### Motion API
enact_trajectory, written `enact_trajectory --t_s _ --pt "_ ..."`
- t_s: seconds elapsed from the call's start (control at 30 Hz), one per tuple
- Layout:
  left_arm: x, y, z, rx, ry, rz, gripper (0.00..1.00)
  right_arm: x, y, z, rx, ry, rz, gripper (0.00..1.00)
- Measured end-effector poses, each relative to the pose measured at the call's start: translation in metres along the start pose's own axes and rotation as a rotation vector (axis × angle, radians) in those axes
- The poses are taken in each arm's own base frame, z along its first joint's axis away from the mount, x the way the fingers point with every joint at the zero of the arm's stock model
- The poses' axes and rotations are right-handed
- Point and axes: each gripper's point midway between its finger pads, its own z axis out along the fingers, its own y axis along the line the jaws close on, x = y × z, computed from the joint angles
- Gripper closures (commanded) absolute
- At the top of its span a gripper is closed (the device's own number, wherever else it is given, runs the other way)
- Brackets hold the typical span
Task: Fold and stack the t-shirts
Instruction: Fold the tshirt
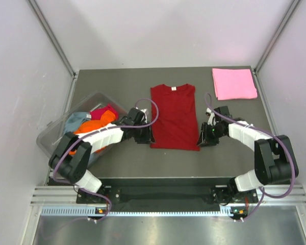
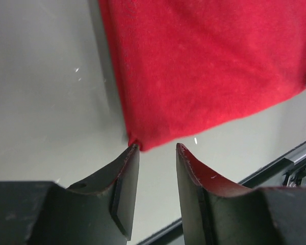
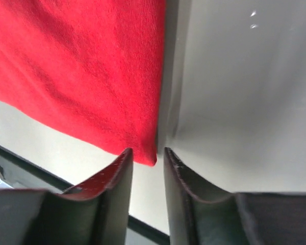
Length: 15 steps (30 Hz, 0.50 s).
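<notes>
Grey table point(image 1: 117, 87); left gripper point(image 2: 155, 147), right gripper point(image 3: 148, 150) slightly parted at red t-shirt point(image 1: 173, 117) near corners, clamping nothing; tub point(image 1: 53, 133) half-hidden by left arm point(image 1: 99, 137).

Bright even light, soft shadows, wrist views slightly blurred

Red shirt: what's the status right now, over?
Left gripper open at near-left corner, right gripper open at near-right corner. Red shirt lies flat. Pink shirt folded, far right. Tub close beside left arm.
</notes>
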Motion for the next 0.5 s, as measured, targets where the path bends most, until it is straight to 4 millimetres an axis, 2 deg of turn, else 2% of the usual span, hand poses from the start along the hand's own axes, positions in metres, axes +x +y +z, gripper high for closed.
enact_trajectory --t_s 0.07,0.13,0.23,0.37,0.47,0.5 --pt "0.003 0.002 0.008 0.004 0.017 -0.007 0.60 -0.004 0.001 -0.004 0.006 -0.004 0.006 0.64" --pt "0.008 0.006 0.017 0.002 0.034 -0.016 0.60 -0.019 0.004 -0.011 0.006 -0.025 0.015 0.63" --pt "0.016 0.012 0.024 -0.001 0.050 -0.027 0.60 -0.057 0.011 -0.020 -0.001 -0.088 0.009 0.62" --pt "0.013 0.008 0.029 0.022 0.043 -0.021 0.63 -0.113 0.021 -0.024 -0.016 -0.162 -0.033 0.63" --pt "0.011 0.005 0.032 0.037 0.035 -0.016 0.74 -0.146 0.024 -0.018 -0.018 -0.192 -0.073 0.65" --pt "0.011 0.006 0.033 0.036 0.035 -0.015 0.86 -0.155 0.023 -0.015 -0.017 -0.197 -0.082 0.65"
